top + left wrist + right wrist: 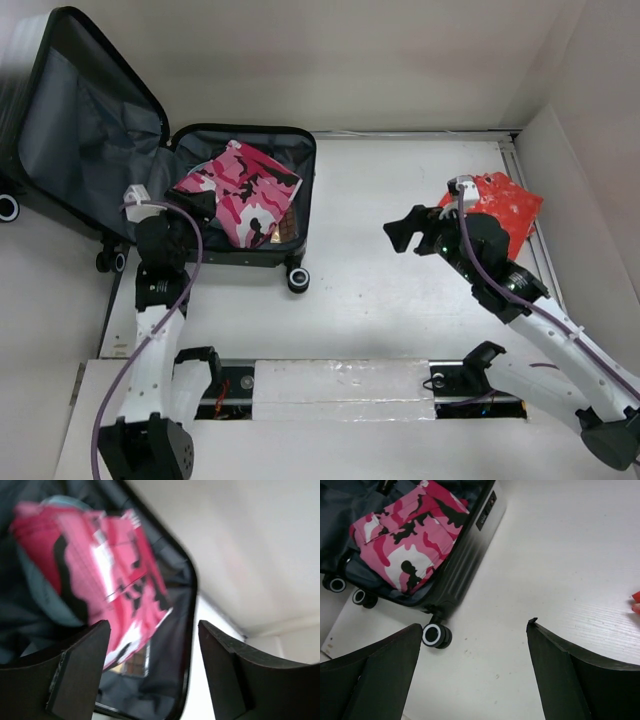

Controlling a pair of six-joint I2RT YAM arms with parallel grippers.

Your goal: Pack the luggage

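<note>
The luggage point(300, 180) lies open at the back left, its lid point(85, 120) raised and grey-lined. A folded pink camouflage garment point(245, 190) lies in its base, over a small brown checked item point(287, 228). My left gripper point(195, 205) is open and empty over the case's near left part; its view shows the garment point(115, 565) and the case rim point(187, 625) between the fingers. My right gripper point(400, 235) is open and empty above the bare table. Its view shows the luggage point(475, 540) and the garment point(410, 535). A red package point(505, 205) lies behind the right arm.
The case's wheels point(298, 280) stick out toward the arms, three also in the right wrist view point(436, 635). White walls close the back and right. A taped white strip point(340, 385) runs between the arm bases.
</note>
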